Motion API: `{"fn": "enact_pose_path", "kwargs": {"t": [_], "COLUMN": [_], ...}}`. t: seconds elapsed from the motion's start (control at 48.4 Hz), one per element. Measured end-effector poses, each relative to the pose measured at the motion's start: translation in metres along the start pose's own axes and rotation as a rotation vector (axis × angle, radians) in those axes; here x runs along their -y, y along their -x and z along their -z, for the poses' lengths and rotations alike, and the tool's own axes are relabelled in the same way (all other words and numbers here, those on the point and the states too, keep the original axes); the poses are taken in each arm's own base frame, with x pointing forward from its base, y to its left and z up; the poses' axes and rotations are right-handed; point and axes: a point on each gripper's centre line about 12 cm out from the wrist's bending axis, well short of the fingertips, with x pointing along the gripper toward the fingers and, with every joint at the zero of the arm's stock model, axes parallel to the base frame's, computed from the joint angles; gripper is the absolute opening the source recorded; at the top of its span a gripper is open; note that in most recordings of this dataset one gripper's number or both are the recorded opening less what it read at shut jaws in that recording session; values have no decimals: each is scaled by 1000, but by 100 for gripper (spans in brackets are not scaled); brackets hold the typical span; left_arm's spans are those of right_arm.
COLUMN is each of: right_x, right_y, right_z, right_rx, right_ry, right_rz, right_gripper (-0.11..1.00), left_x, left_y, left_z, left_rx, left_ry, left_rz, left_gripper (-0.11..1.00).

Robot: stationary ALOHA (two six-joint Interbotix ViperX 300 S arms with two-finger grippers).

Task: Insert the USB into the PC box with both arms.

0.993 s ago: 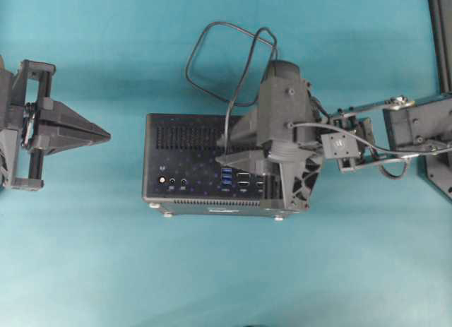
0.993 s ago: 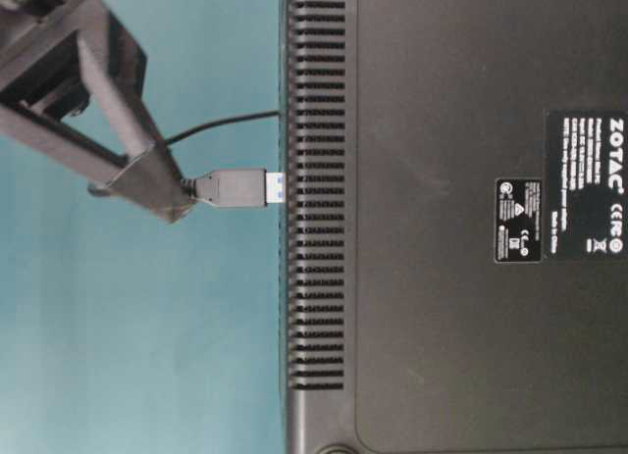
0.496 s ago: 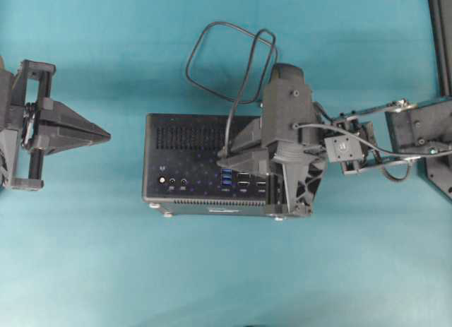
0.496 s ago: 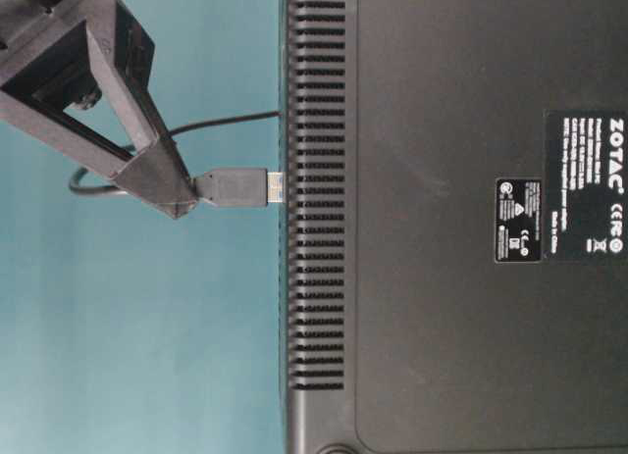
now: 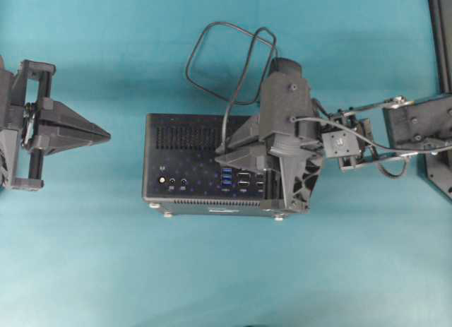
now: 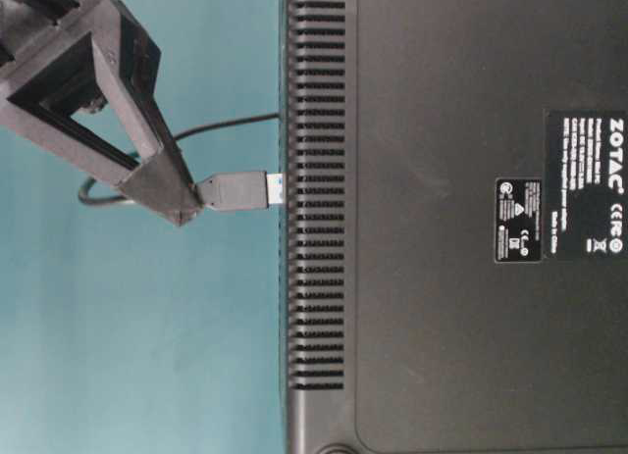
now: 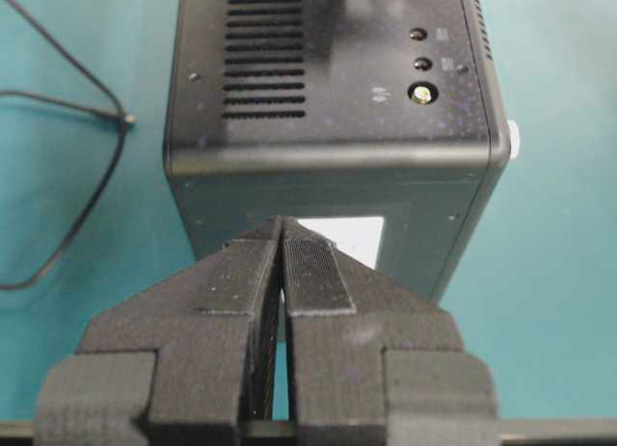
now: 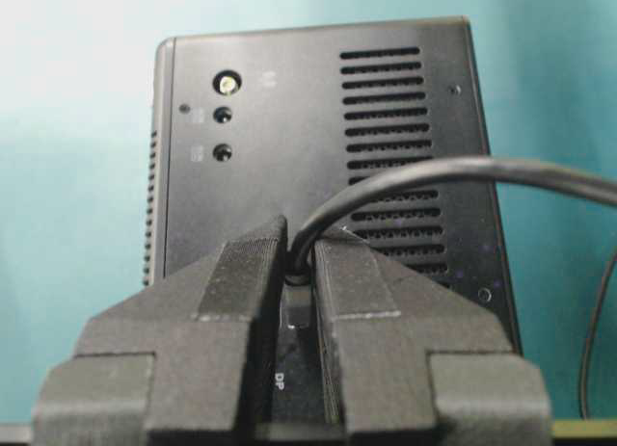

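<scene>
We see one PC box, a black rectangular case lying at the centre of the overhead view on the teal table, its upward face carrying a perforated vent strip, a stack of blue ports, round jacks and other sockets, with small silver feet along its lower edge. In the table-level view the box fills the right side of the frame, showing a long slotted vent column and a white-lettered label. We count one USB: a thin black cable curled in a rounded loop on the table just above the box in the overhead view, running down to a small black rectangular plug. In the table-level view that plug lies level at centre left, its blue-tongued metal end touching the edge of the box. We count two grippers. The right gripper reaches in from the right of the overhead view over the box's right half; its jaws are nearly pressed together, pinching the USB at the back of the plug, where the cable arcs out to the right in the right wrist view. The left gripper sits at the left edge of the overhead view, well apart from the box, its wedge tips pressed together, holding nothing and pointing at the box's end face.
</scene>
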Motion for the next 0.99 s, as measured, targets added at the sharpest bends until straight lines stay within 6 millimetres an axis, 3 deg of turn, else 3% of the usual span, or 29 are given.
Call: {"fn": "enact_pose_path", "kwargs": {"t": [0.993], "right_x": [-4], "right_y": [-5], "right_z": [10], "right_rx": [-35], "right_ry": [-46], "right_rz": [4], "right_gripper": [11], "left_x": [0], "left_y": [0], "left_z": [-1], "left_rx": [3], "left_ry": [-5], "left_rz": [0], "left_gripper": [0]}}
